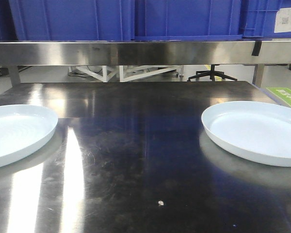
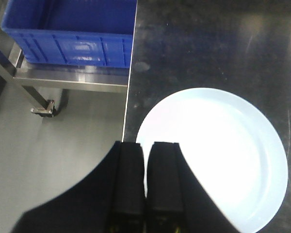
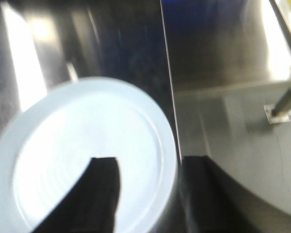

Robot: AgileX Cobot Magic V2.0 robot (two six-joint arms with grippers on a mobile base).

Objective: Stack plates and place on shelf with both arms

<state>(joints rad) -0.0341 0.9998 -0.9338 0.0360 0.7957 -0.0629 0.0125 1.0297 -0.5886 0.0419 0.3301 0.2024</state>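
Plates (image 1: 257,131) were seen unstacked; left hand (image 2: 146,145) was held narrow, right hand (image 3: 150,165) wide; a grasp was judged needed next.

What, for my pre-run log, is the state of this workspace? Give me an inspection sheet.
Surface: steel table, glossy, scuffed.
Job's things: left plate and right plate, empty, far apart, unstacked.
Clutter: one white speck near the front.
Grippers: left gripper shut, above left plate's rim; right gripper open, blurred, over right plate's edge.
Cables: nothing seen.
Surroundings: blue crates on the shelf above; office chair behind.
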